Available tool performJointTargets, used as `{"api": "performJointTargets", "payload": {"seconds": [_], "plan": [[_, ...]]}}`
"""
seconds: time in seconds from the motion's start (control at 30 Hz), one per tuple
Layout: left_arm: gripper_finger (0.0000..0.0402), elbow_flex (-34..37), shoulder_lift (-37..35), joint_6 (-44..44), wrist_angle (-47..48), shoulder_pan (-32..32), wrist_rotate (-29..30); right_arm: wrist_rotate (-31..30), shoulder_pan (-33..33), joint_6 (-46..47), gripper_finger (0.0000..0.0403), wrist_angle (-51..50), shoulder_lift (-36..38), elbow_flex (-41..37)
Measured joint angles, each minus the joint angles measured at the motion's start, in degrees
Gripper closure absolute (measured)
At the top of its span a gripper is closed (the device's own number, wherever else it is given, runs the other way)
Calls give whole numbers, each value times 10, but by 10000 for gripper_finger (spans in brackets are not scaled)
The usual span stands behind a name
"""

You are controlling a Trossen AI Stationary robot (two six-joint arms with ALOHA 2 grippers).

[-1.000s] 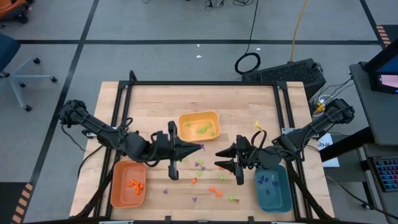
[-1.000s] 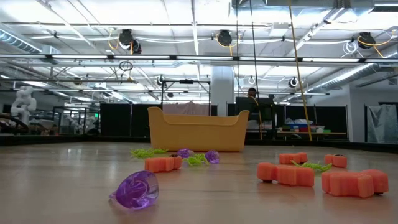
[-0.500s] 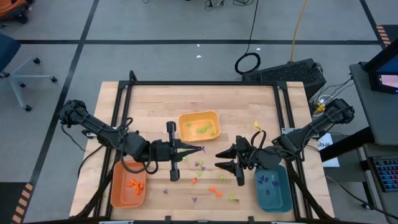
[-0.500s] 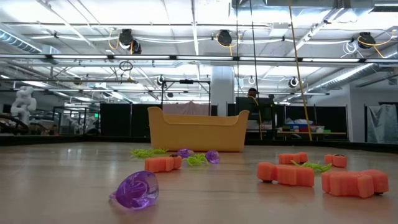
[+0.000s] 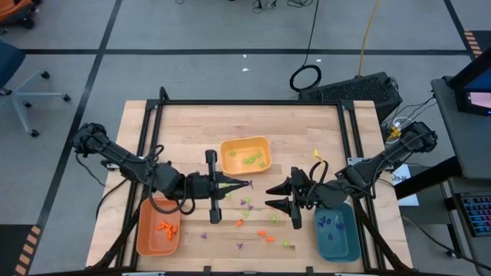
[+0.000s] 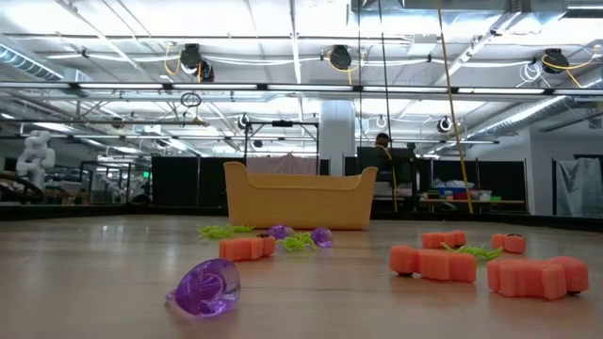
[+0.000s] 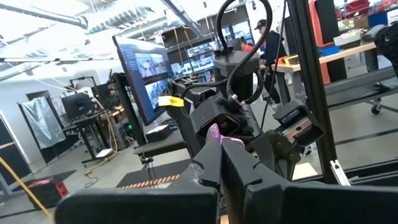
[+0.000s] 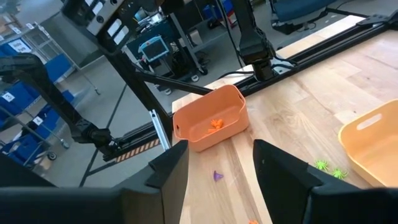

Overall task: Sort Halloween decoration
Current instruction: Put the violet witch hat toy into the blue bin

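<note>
The Halloween decoration is many tiny orange, green and purple pieces. Several lie loose on the wooden table (image 5: 192, 123) near its front middle (image 5: 265, 236), and the low view shows a purple one (image 6: 205, 287) and orange ones (image 6: 433, 264). My left gripper (image 5: 245, 182) hovers above the table's middle, pointing right, shut on a purple piece (image 7: 214, 132). Facing it from the right, my right gripper (image 5: 268, 195) hangs open with nothing between its fingers. Neither gripper appears in the low view. My left gripper pinches the small purple piece between its two fingertips; only the piece's top (image 7: 215, 129) sticks out past them. The fingers lie about level and point toward the table's right. The piece is lifted clear of the table.
An orange tray (image 5: 146, 234) with orange pieces stands at the near left. A yellow tray (image 5: 245, 142) with green pieces stands behind the middle. A teal tray (image 5: 337, 249) with purple pieces stands at the near right. Dark rails frame the table.
My left gripper has rolled about the line of its own fingers while staying in place, still shut on the purple piece. My right gripper and the loose pieces have kept still.
</note>
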State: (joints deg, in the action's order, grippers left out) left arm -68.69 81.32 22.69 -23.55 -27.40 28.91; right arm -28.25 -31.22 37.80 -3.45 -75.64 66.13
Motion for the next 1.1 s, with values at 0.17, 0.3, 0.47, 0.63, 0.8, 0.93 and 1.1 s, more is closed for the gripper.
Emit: {"api": "performJointTargets", "payload": {"seconds": [0.17,0.3,0.47,0.63,0.8,0.93,1.1], "plan": [[402,0,0,-37,0,0,11,-1,0,-10,234,-1,0,0],[402,0,0,-87,1,0,12,-1,0,-10,234,-1,0,0],[402,0,0,-153,1,0,13,-2,0,-10,234,-1,0,0],[402,0,0,-202,1,-3,13,-2,0,-10,234,-1,0,0],[402,0,0,-291,1,-4,15,-2,0,-10,234,0,0,0],[402,0,0,-343,1,-7,16,-2,0,-10,234,0,0,0],[402,0,0,-397,0,-7,29,-2,0,-7,234,0,0,0]]}}
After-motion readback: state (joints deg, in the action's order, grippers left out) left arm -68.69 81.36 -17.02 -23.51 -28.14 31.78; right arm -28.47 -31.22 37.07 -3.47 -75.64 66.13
